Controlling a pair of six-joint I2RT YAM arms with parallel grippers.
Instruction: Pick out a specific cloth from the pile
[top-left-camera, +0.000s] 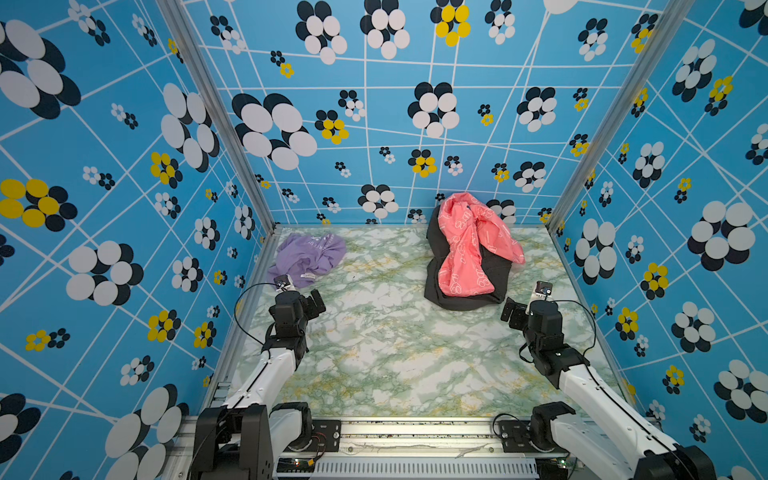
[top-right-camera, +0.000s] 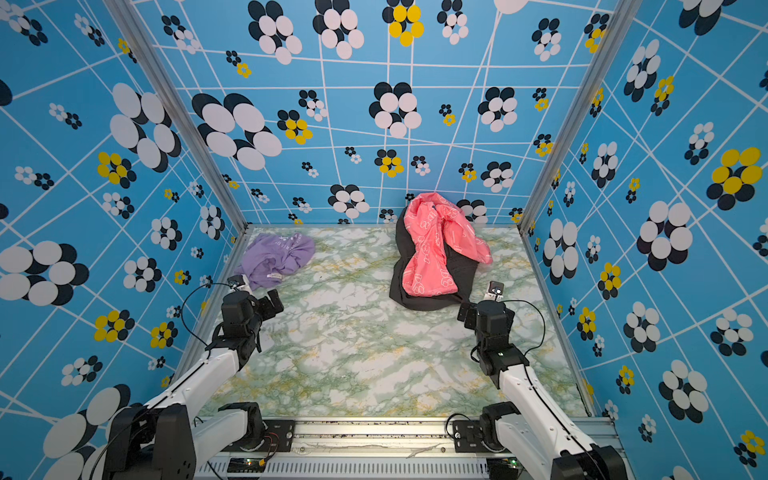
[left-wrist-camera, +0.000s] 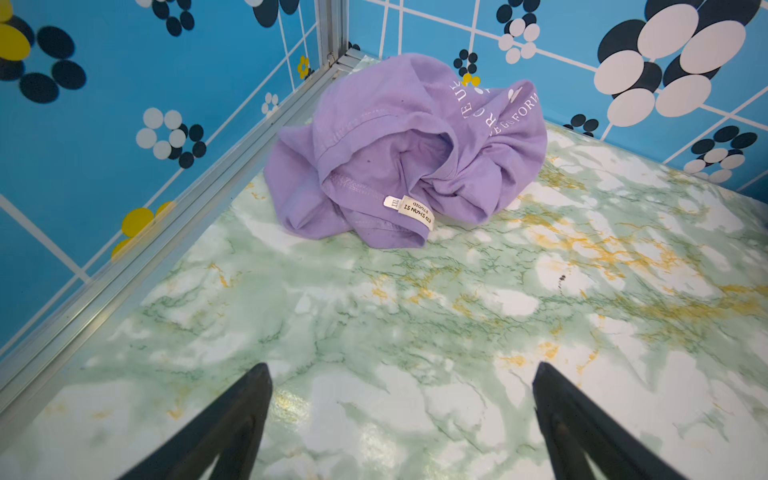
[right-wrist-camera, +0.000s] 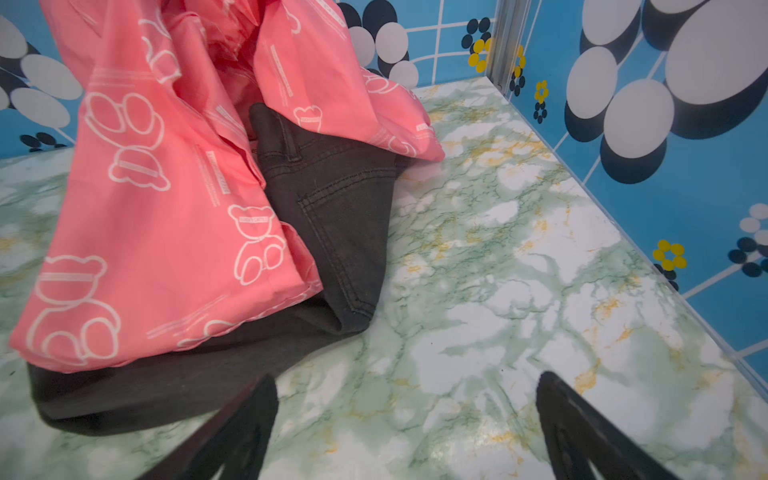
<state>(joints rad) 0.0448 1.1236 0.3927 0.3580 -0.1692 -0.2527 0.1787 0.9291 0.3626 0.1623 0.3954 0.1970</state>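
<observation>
The lilac-purple cloth (top-left-camera: 307, 257) (top-right-camera: 274, 257) lies crumpled in the far left corner, apart from the pile. The left wrist view shows its white lettering and small white label (left-wrist-camera: 409, 210). My left gripper (top-left-camera: 300, 293) (top-right-camera: 255, 293) (left-wrist-camera: 401, 368) stands open just in front of the cloth, with only bare table between the fingers. The pile is at the far right: a coral-pink cloth (top-left-camera: 469, 245) (right-wrist-camera: 166, 208) draped over a black garment (top-left-camera: 465, 301) (right-wrist-camera: 345, 216). My right gripper (top-left-camera: 524, 300) (top-right-camera: 478, 302) (right-wrist-camera: 407, 378) is open and empty beside the black garment's near right edge.
A green-and-white marbled table (top-left-camera: 395, 353) is boxed in by blue flower-patterned walls on three sides. Aluminium rails (left-wrist-camera: 124, 286) run along the wall bases. The arm bases sit on a metal rail (top-left-camera: 415, 432) at the front edge.
</observation>
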